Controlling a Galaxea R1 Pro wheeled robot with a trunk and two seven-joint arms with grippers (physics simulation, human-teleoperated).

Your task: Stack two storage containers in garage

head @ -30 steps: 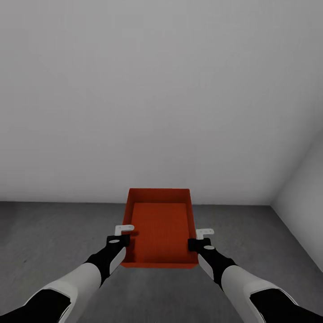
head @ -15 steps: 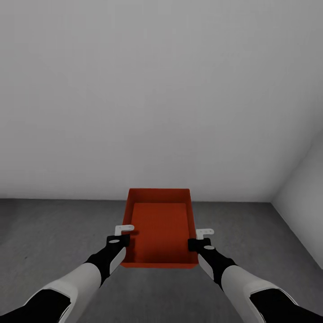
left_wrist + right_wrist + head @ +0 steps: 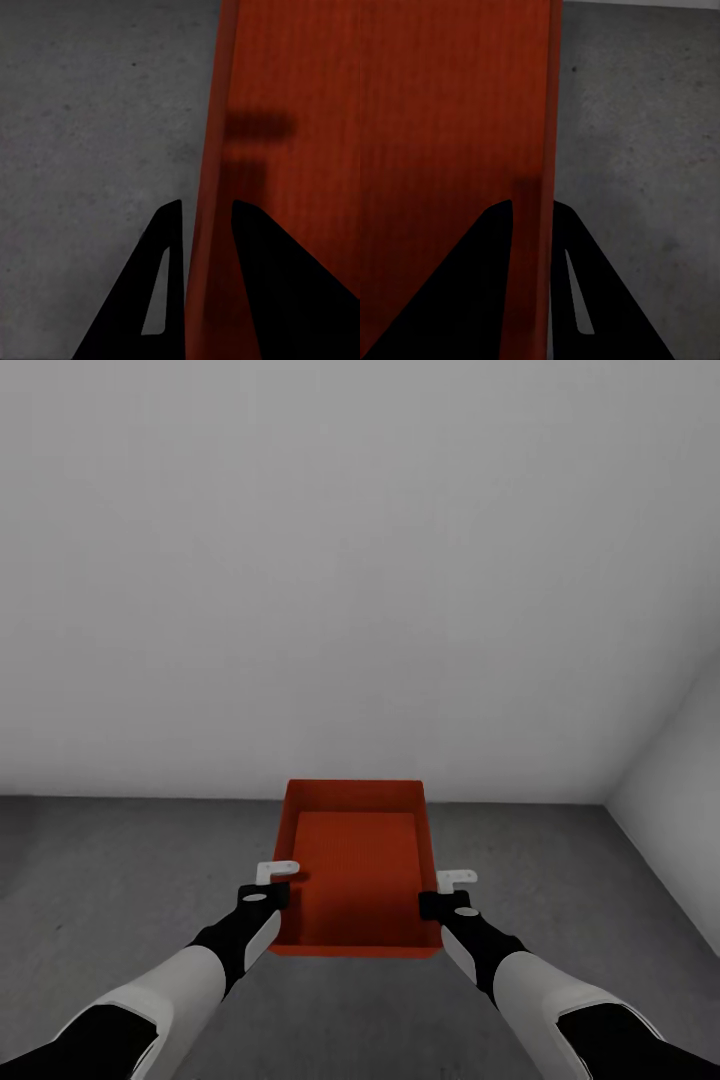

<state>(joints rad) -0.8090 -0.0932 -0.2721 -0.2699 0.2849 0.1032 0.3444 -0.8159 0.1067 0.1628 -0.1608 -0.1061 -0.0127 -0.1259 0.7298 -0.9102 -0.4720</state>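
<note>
Above the dark grey floor (image 3: 120,880) near the garage's far wall, the left gripper (image 3: 272,887) and right gripper (image 3: 450,893) are each pinching a side wall of one empty storage container (image 3: 357,865), carrying it, so lowering it level looks like the next call.

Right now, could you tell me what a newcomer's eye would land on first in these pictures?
The orange-red storage container, open-topped and empty, held low in the middle of the head view. The left gripper and right gripper each pinch one of its side walls. Beyond it, dark grey concrete floor meets a bare pale wall.
</note>
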